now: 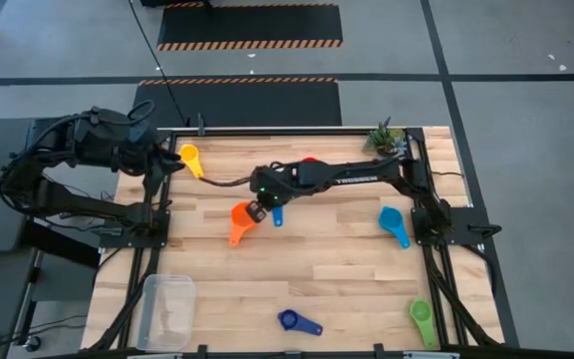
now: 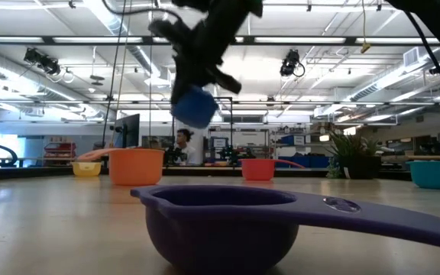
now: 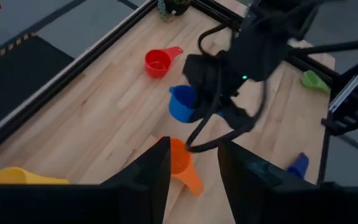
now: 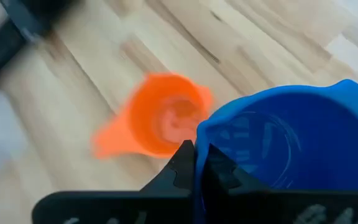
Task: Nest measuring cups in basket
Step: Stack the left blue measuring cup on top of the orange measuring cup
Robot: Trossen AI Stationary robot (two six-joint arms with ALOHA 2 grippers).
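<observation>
The right gripper (image 4: 194, 163) is closed tight on the rim of the blue cup (image 4: 291, 143) and holds it in the air above the table (image 1: 347, 269); the orange cup (image 1: 240, 221) stands just beside and below it; the left gripper (image 3: 192, 180), half open and empty, waits near the yellow cup (image 1: 189, 156) at the far left edge; the basket (image 1: 167, 311) lies at the near left corner, with free boards between.
</observation>
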